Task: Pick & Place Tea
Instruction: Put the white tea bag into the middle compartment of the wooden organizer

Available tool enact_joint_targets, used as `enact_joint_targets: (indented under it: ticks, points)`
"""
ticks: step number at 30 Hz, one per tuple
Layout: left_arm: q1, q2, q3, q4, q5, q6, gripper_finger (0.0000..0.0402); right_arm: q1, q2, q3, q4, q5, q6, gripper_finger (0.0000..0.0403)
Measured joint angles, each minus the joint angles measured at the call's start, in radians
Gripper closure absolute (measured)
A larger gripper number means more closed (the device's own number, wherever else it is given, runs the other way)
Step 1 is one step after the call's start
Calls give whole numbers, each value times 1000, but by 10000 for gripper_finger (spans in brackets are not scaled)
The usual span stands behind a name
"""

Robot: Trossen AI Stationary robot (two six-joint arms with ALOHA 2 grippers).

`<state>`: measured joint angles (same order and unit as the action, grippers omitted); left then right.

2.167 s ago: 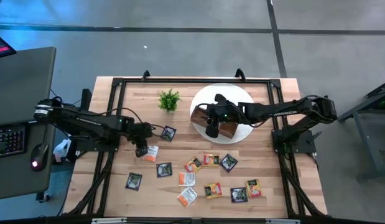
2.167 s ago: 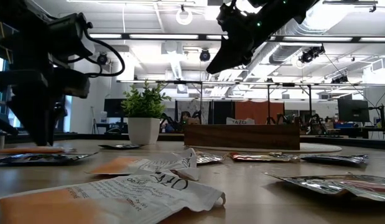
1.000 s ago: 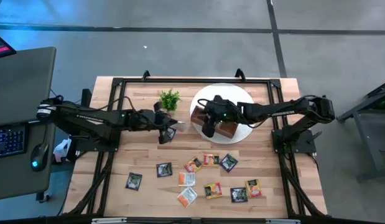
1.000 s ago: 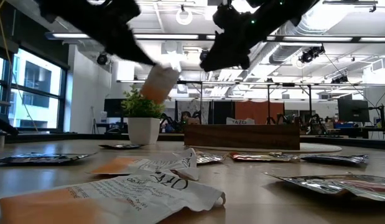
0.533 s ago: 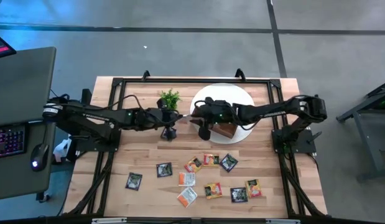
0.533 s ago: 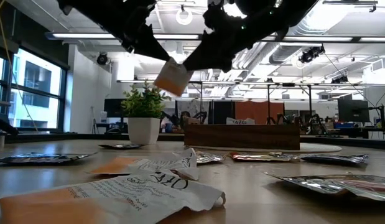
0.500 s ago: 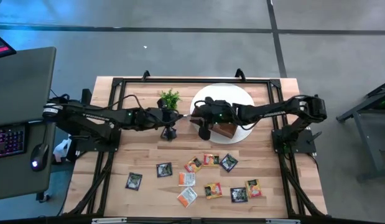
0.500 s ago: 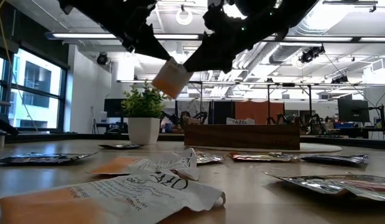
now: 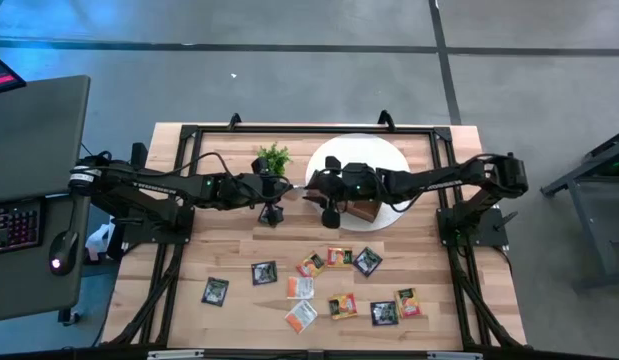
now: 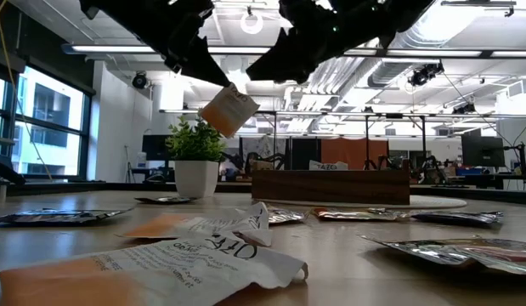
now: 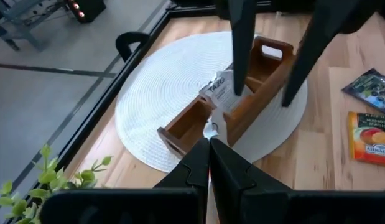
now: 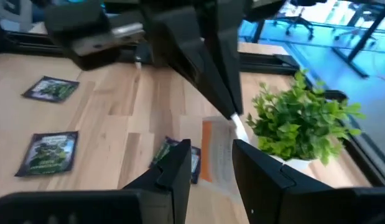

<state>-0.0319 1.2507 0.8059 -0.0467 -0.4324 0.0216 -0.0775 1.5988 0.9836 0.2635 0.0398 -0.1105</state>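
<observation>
My left gripper (image 11: 209, 147) is shut on a white-and-orange tea sachet (image 10: 229, 109), held in the air between the potted plant (image 9: 273, 158) and the wooden tray (image 9: 365, 206). My right gripper (image 12: 212, 148) faces it, open. Its two fingers (image 11: 242, 43) stand on either side of the sachet (image 12: 216, 152), and I cannot tell whether either one touches it. Several more tea sachets (image 9: 329, 285) lie flat on the table's near half. A black sachet (image 9: 272, 213) lies under the left arm. My left gripper pinches the sachet's upper edge (image 12: 227, 124) between its two fingertips. The fingers slant down from the table's left side. The sachet hangs tilted below the fingertips, lifted clear of the table and the tray.
The brown tray stands on a round white mat (image 9: 359, 158) at the far right and holds one white sachet (image 11: 218, 93). The plant stands in a white pot (image 10: 197, 178) at the far middle. A black frame (image 9: 189, 135) runs along the table's edges.
My left gripper has carried the sachet a little toward the table's right, up to my right gripper. My right gripper has shifted slightly toward the left and rolled, so its fingers now flank the sachet. The sachet has been lifted clear of the table.
</observation>
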Motion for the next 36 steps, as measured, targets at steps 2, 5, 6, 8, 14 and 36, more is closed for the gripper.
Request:
enact_joint_targets:
  ticks: [2,5,6,8,14,36]
  points:
    - [0,0,0,11,0,0,394,-4,9,0,0,14,19,289]
    - [0,0,0,39,8,16,394,-21,19,0,-48,4,71,289]
    - [0,0,0,46,14,24,394,-24,25,0,-49,4,78,289]
    - [0,0,0,55,37,27,394,-33,26,0,-59,12,81,289]
    - [0,0,0,52,49,28,394,-43,26,0,-56,-9,54,289]
    - [0,-1,0,105,54,78,394,-67,52,0,-61,-72,-1,289]
